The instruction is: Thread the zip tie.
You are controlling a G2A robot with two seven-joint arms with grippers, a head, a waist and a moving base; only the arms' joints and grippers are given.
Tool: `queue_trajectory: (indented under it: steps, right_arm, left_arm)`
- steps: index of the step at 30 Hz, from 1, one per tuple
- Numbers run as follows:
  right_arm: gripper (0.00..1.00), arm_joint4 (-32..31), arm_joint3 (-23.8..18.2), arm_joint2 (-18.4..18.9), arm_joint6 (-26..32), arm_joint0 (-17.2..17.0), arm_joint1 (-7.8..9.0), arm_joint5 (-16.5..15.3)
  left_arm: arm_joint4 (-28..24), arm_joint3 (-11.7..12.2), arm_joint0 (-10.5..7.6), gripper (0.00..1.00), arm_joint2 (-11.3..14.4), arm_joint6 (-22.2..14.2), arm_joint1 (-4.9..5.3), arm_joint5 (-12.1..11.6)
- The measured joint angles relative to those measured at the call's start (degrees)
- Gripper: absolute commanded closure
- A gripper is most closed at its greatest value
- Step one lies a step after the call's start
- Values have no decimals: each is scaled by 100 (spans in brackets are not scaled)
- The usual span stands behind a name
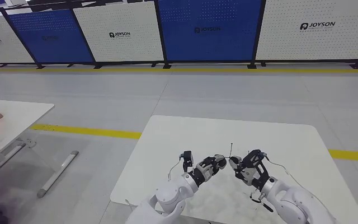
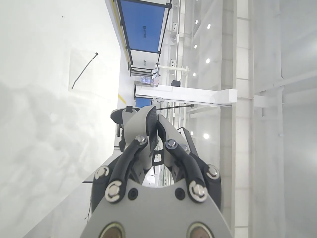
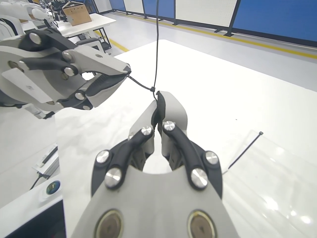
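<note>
Gripping the black zip tie [image 1: 231,150] between them, both grippers meet at the lower centre of the top view, over the white table [image 1: 168,145].
The left gripper [image 3: 125,73] is clamped tight on a short stretch that runs to a small block at the tips of the right gripper [image 3: 158,100], which is also fully closed on the tie; from there a long strand stands upright. A second zip tie [image 3: 245,151] lies on a clear sheet [image 3: 272,154], well apart.
</note>
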Motion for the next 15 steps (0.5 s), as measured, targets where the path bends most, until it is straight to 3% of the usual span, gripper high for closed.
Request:
queue_trajectory:
  steps: [15]
  right_arm:
    - [100,-109,58,-65,67,12,-5,0]
  left_arm:
    - [-96,-93,65,100,-23,-8,25,-151]
